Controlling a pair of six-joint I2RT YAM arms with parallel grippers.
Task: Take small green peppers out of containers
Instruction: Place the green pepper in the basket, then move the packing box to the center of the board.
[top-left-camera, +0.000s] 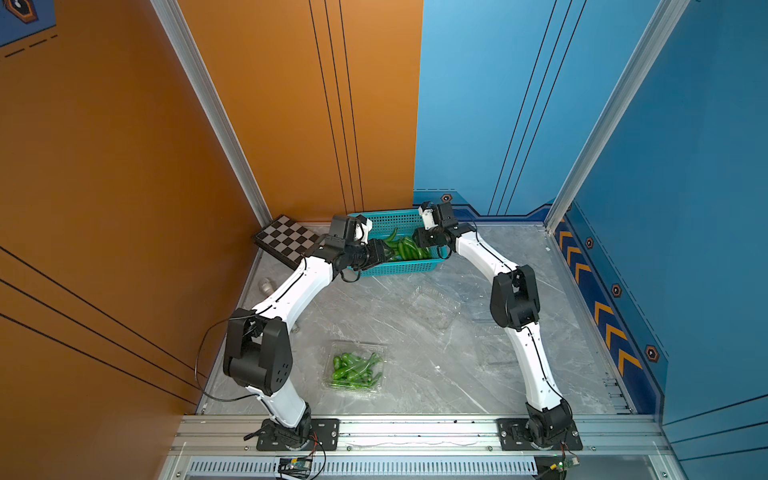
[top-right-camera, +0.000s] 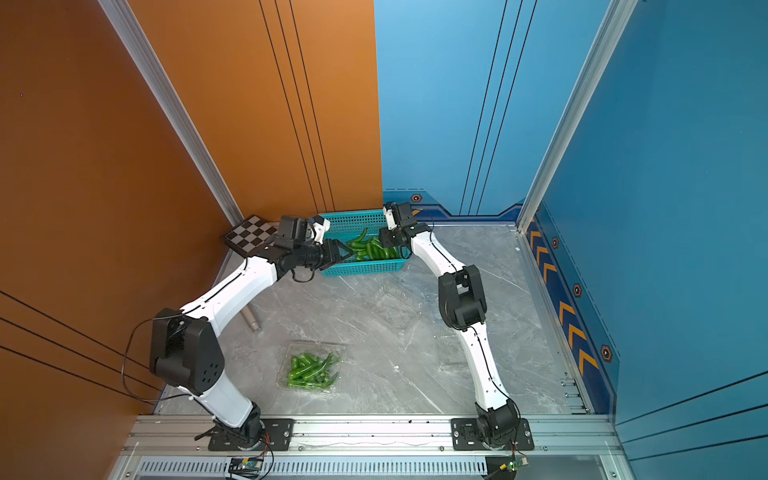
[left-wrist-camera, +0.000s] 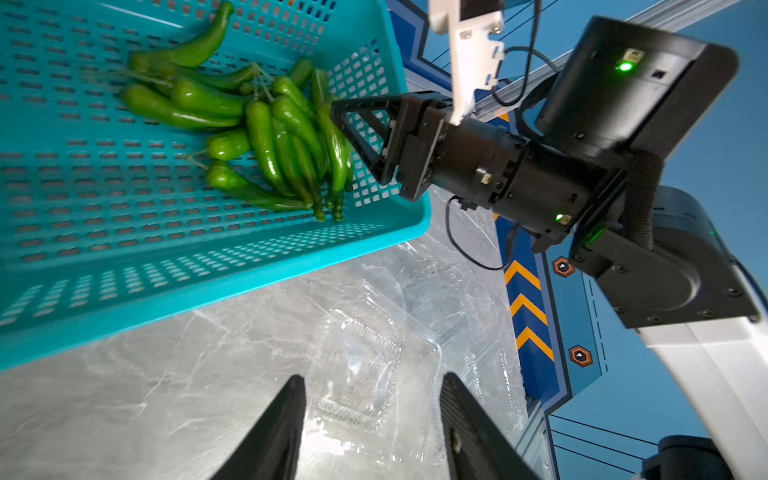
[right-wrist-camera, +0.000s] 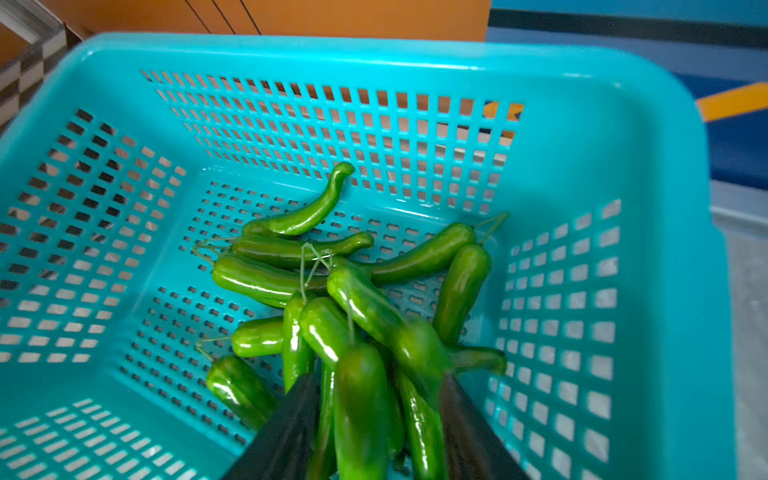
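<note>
Several small green peppers (top-left-camera: 405, 247) lie in a teal perforated basket (top-left-camera: 395, 270) at the back of the table. My right gripper (right-wrist-camera: 379, 378) hangs over the basket's right side, open, with blurred loose peppers (right-wrist-camera: 361, 399) between its fingers. My left gripper (left-wrist-camera: 372, 378) is open and empty by the basket's left front corner. It is above an empty clear container (left-wrist-camera: 365, 357), which lies mid-table in a top view (top-left-camera: 434, 305). Near the front, another clear container (top-left-camera: 376, 347) holds several peppers (top-left-camera: 353, 368). A faint third clear container (top-left-camera: 492, 340) lies beside the right arm.
A checkerboard (top-left-camera: 286, 239) leans in the back left corner behind the left arm. A small metal cylinder (top-right-camera: 250, 318) lies on the table under the left forearm. Orange and blue walls close in the table; an aluminium rail (top-left-camera: 415, 432) runs along the front.
</note>
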